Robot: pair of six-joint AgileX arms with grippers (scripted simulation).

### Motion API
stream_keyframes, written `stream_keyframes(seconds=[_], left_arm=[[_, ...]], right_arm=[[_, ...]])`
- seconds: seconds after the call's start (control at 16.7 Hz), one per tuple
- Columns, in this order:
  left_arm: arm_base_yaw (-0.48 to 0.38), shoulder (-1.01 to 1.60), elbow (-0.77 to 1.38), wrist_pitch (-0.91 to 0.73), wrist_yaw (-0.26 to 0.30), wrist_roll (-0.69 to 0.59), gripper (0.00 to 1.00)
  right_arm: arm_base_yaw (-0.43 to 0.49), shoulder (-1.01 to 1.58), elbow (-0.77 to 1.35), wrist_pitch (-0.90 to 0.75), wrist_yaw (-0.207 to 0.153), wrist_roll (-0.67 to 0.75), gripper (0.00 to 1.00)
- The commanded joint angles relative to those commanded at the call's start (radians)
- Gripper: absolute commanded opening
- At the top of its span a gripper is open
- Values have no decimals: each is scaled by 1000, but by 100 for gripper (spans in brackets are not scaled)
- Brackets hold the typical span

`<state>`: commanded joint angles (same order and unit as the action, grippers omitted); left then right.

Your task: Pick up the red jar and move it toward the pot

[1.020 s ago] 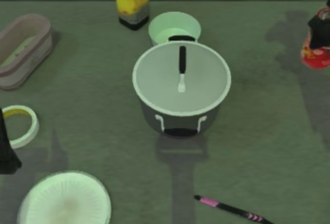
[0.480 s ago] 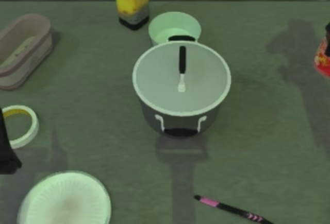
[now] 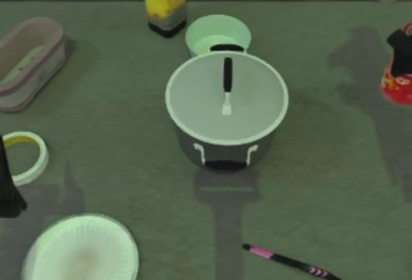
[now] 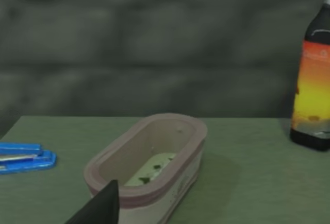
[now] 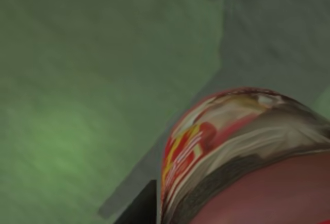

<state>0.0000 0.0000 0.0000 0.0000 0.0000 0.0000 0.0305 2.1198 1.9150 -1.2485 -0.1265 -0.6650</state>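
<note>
The red jar point(image 3: 394, 87) hangs at the table's far right edge, partly cut off by the top view. My right gripper point(image 3: 400, 58) is shut on it from above. In the right wrist view the jar point(image 5: 242, 152) fills the lower corner, and a black finger point(image 5: 140, 207) presses against its labelled side. The grey pot point(image 3: 225, 109), with its pale lid and bar handle, stands at the table's centre, well to the left of the jar. My left gripper point(image 3: 6, 193) is parked at the left edge and open; one dark fingertip point(image 4: 103, 206) shows in its wrist view.
An orange-yellow bottle point(image 3: 164, 0) and a white bowl point(image 3: 217, 34) stand behind the pot. A pink oblong container point(image 3: 29, 61), a tape ring point(image 3: 26, 158) and a paper plate point(image 3: 80, 251) line the left side. A pink-black pen point(image 3: 286, 261) lies at the front right. A blue stapler point(image 4: 23, 156) lies beside the container.
My right gripper carried the jar almost out past the right edge, then brought it back left, a little nearer the front than before. The left arm has not moved.
</note>
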Motion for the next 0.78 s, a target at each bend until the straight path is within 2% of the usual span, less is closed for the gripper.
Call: stream_keyframes(seconds=[0.54, 0.78], left_arm=[[0, 0, 0, 0, 0, 0, 100], [0, 0, 0, 0, 0, 0, 100]], right_arm=[[193, -66, -192, 196, 131, 729, 0], [257, -87, -268, 258, 176, 930, 0]])
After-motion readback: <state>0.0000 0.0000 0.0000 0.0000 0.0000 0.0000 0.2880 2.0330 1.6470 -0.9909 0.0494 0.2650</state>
